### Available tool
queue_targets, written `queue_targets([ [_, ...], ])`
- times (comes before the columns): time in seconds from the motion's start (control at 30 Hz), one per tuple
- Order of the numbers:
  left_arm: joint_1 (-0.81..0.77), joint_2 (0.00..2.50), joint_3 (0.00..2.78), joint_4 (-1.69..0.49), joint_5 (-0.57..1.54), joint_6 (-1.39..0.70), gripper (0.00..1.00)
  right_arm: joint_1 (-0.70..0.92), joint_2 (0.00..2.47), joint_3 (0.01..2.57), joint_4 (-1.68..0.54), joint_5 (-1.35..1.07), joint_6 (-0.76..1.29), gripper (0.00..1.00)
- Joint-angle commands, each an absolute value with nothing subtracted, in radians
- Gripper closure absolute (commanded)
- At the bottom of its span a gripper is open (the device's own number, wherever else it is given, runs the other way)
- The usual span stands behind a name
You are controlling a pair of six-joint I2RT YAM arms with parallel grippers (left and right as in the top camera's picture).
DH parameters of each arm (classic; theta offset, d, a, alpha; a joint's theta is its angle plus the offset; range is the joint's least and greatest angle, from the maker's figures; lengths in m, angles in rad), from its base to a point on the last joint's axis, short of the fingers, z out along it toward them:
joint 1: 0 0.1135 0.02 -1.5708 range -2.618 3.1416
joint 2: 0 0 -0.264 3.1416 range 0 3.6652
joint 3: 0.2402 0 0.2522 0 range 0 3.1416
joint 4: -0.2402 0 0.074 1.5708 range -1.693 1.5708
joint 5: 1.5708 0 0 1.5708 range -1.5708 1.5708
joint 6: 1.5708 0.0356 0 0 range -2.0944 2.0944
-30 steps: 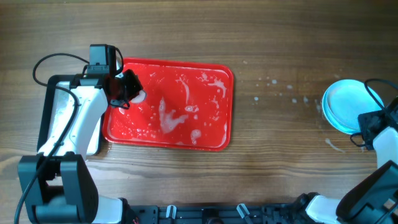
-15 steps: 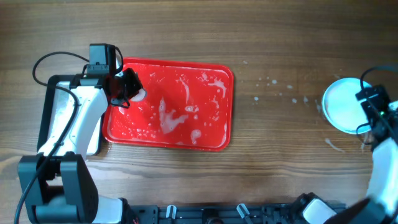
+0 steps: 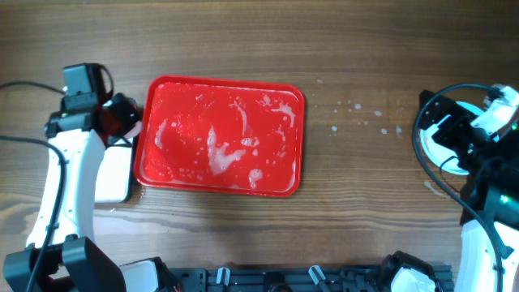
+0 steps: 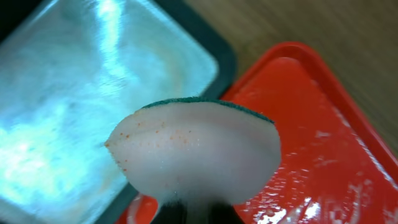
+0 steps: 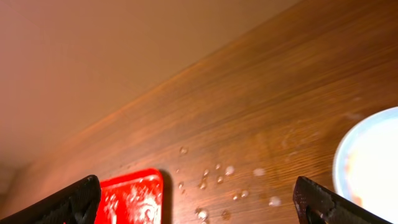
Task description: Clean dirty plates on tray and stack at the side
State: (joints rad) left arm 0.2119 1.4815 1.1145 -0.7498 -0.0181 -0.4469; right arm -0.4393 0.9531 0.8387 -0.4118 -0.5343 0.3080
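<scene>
The red tray (image 3: 219,136) lies left of the middle, bare except for white soapy streaks; its corner shows too (image 4: 317,124) (image 5: 134,194). The pale plates (image 3: 430,142) sit at the far right on the wood, mostly hidden under my right arm, and one plate rim (image 5: 373,158) shows at the wrist view's edge. My right gripper (image 5: 202,205) stands open and holds nothing, above the table left of the plates. My left gripper (image 4: 196,216) (image 3: 122,116) is shut on a white sponge (image 4: 199,149) with a green back, over the tray's left rim.
A silvery black-rimmed pan (image 4: 74,106) (image 3: 120,174) lies just left of the tray, under my left arm. Water drops (image 3: 357,109) dot the wood between tray and plates.
My left gripper has pulled the sponge leftward off the tray toward the pan. My right gripper has opened and the arm has swung over the plates.
</scene>
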Motion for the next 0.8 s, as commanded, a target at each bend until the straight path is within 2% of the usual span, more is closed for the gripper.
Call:
queue_targets([
  [0.0,0.271,1.496,1.111,-0.777,-0.047,-0.452,0.96,-0.388,0.971,0.849,-0.412,-0.513,0.284,0.0],
  [0.07,0.297,1.504,1.111,-0.777,-0.047,-0.452,0.9,-0.373,0.973,0.849,-0.418,-0.513,0.284,0.0],
  [0.13,0.324,1.506,1.111,-0.775,-0.047,-0.453,0.76,-0.37,0.972,0.849,-0.437,-0.513,0.284,0.0],
  [0.17,0.338,1.506,1.111,-0.773,-0.047,-0.453,0.63,-0.37,0.972,0.849,-0.457,-0.513,0.275,0.0],
  [0.23,0.36,1.505,1.111,-0.768,-0.046,-0.453,0.0,-0.37,0.972,0.849,-0.49,-0.505,0.258,0.0],
  [0.4,0.362,1.452,1.129,-0.77,-0.033,-0.453,0.0,-0.37,0.958,0.862,-0.522,-0.507,0.23,0.0],
  [0.5,0.351,1.375,1.153,-0.77,0.039,-0.453,0.0,-0.37,0.927,0.916,-0.588,-0.506,0.138,0.0],
  [0.57,0.341,1.3,1.155,-0.749,0.097,-0.453,0.0,-0.37,0.908,0.986,-0.673,-0.458,0.067,0.0],
  [0.77,0.337,1.217,1.155,-0.75,0.1,-0.453,0.0,-0.37,0.904,1.254,-0.957,-0.453,-0.035,0.0],
])
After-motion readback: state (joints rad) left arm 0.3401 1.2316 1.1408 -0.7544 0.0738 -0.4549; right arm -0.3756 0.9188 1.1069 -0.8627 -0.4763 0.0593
